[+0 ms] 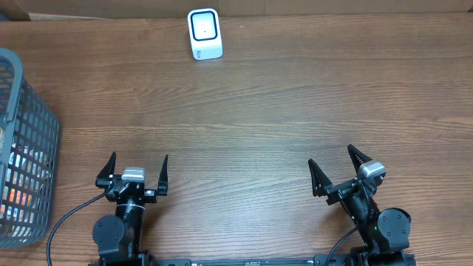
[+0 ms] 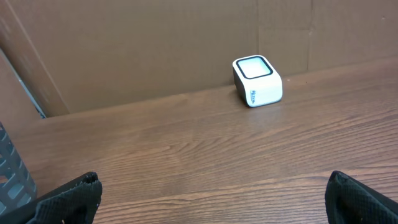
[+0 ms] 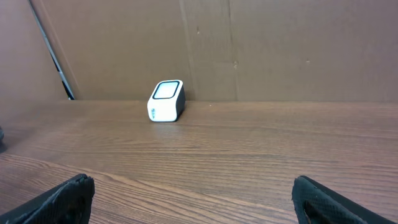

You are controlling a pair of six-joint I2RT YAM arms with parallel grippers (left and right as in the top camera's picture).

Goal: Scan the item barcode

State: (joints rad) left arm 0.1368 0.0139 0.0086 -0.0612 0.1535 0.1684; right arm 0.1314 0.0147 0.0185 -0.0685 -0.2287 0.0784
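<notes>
Since left tool (image 1: 139, 159) and right tool (image 1: 331, 155) both gape wide, empty, item (image 1: 16, 196) sits in grey basket (image 1: 41, 159) far left, barcode scanner (image 1: 205, 34) at bench (image 1: 259, 111) back. Risk: left tool snags basket wall reaching in.

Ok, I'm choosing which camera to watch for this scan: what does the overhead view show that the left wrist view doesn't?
Only overhead: the right pincer, open and empty, and colourful packages inside the grey plastic basket. Only left wrist: the higher part of the brown cardboard wall behind the table. Both: the small white barcode scanner with a dark-rimmed window, the brown wooden table, and the open left pincer; the wrist view catches just a sliver of the basket.
</notes>
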